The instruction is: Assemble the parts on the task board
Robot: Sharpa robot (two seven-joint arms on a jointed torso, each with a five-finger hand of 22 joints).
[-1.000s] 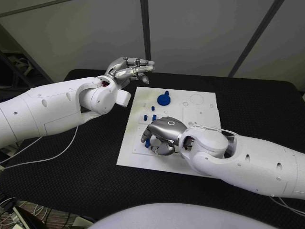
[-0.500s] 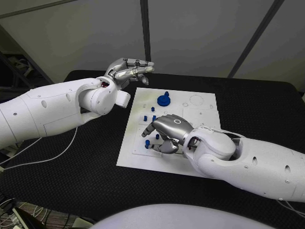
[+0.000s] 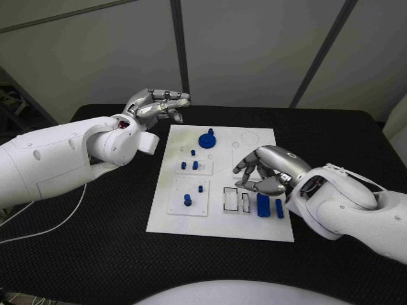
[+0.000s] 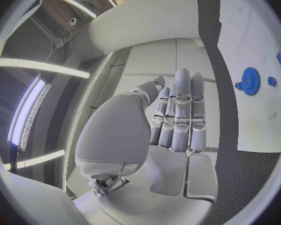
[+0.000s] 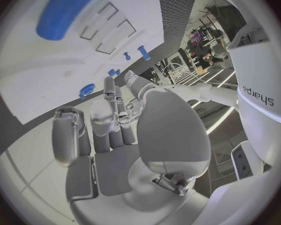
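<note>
Board at table centre, blue parts on it; we log right hand above it, fingers curled, empty; left hand by its far-left corner, fingers together, empty.

Both hands empty (left, right), fingers curled.

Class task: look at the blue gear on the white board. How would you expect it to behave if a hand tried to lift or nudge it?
The gear looks rigid and probably light, being a small moulded piece. Its flat round disc lies on the board, so it should slide rather than tip. A raised hub on top likely offers the easiest pinch, since the toothed rim sits low.
</note>
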